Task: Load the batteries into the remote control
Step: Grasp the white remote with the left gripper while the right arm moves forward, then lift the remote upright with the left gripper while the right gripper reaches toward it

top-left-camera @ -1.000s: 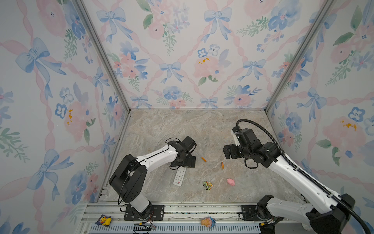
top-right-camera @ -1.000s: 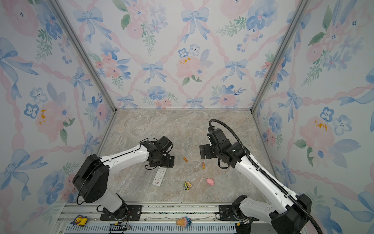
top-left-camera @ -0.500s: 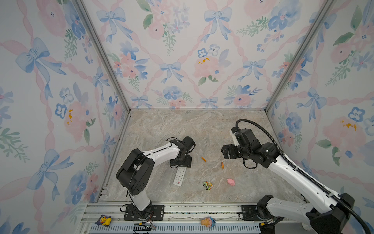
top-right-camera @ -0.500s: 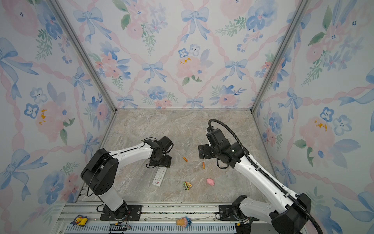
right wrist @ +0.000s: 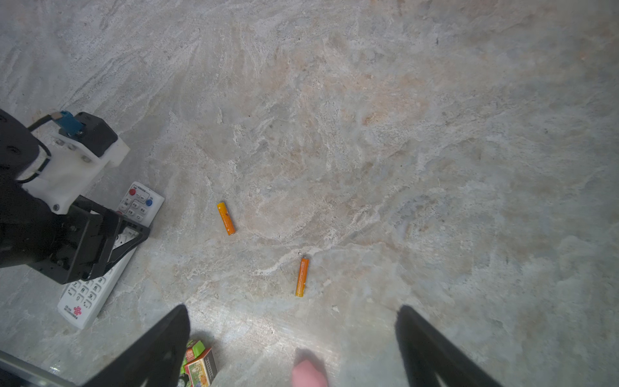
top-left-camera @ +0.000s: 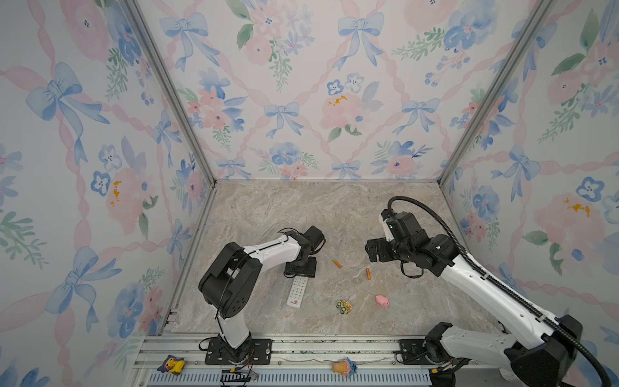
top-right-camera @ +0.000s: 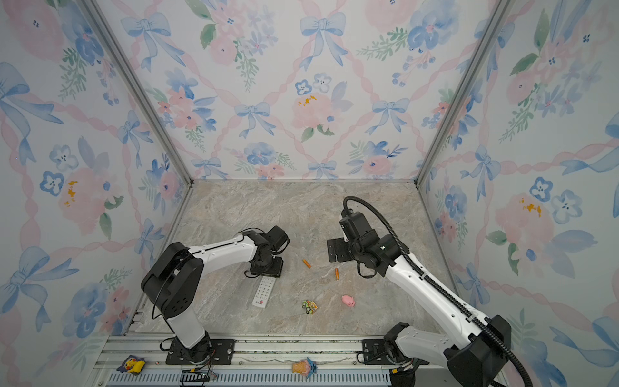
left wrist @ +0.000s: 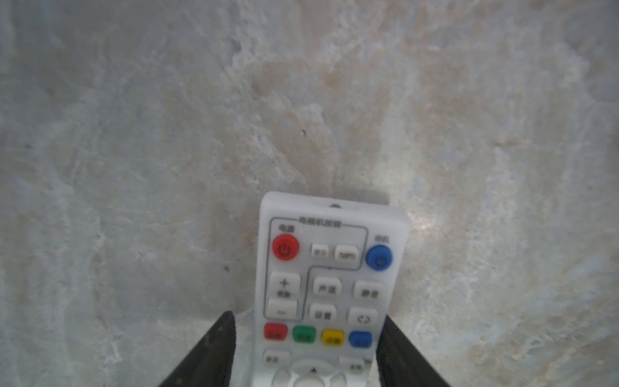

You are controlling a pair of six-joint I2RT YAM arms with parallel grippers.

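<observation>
Remote control [left wrist: 330, 268] first: it lies buttons-up on the tabletop [top-left-camera: 301, 207], left of the middle and toward the front edge, and my left claw [left wrist: 307, 316] straddles its coloured-button end. One finger looks to be against the remote's side and a sliver of gap shows at the other, so I count this claw as spread around it, not yet pinching.

Over the last second my left arm's big links have swung in toward the middle while the claw kept its place above that end. The remote has not shifted. I judge that I am now set for the grip. With the buttons facing up, the remote will need lifting and turning to reach its back.

Near the middle of the tabletop the nearer battery [right wrist: 301, 276] and the farther battery [right wrist: 226, 218] lie apart, untouched. My right claw [right wrist: 293, 307] hangs above them, spread wide and empty.
</observation>
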